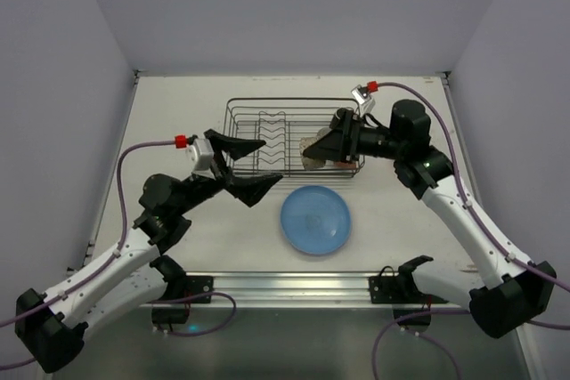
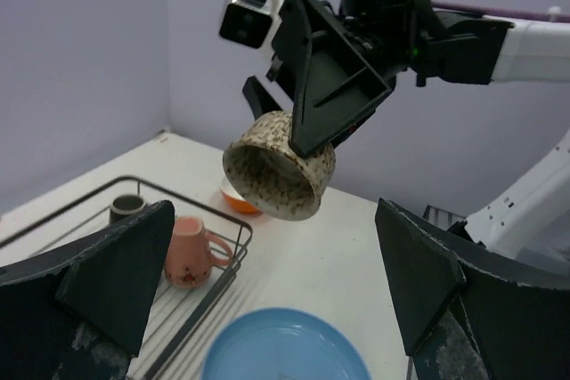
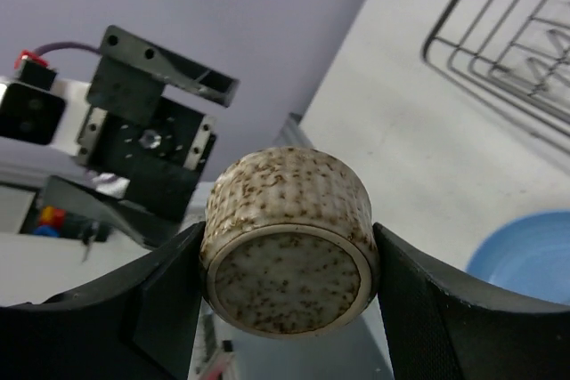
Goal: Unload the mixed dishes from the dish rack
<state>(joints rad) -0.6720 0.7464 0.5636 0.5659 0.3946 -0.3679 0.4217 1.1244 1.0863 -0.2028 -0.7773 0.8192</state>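
The black wire dish rack (image 1: 267,122) stands mid-table. My right gripper (image 1: 319,154) is over the rack's right end, shut on a speckled beige cup (image 3: 289,238), held tilted in the air; the cup also shows in the left wrist view (image 2: 279,166). My left gripper (image 1: 254,166) is open and empty at the rack's near edge, its jaws wide apart. A pink cup (image 2: 189,251) and an olive-grey cup (image 2: 127,208) stand in the rack (image 2: 214,287). An orange bowl (image 2: 240,199) sits beyond the rack's corner. A blue plate (image 1: 315,219) lies flat on the table in front of the rack.
Purple walls close in the table on the left, back and right. A metal rail (image 1: 285,284) runs along the near edge between the arm bases. The blue plate also shows under my left gripper (image 2: 285,349) and in the right wrist view (image 3: 525,255).
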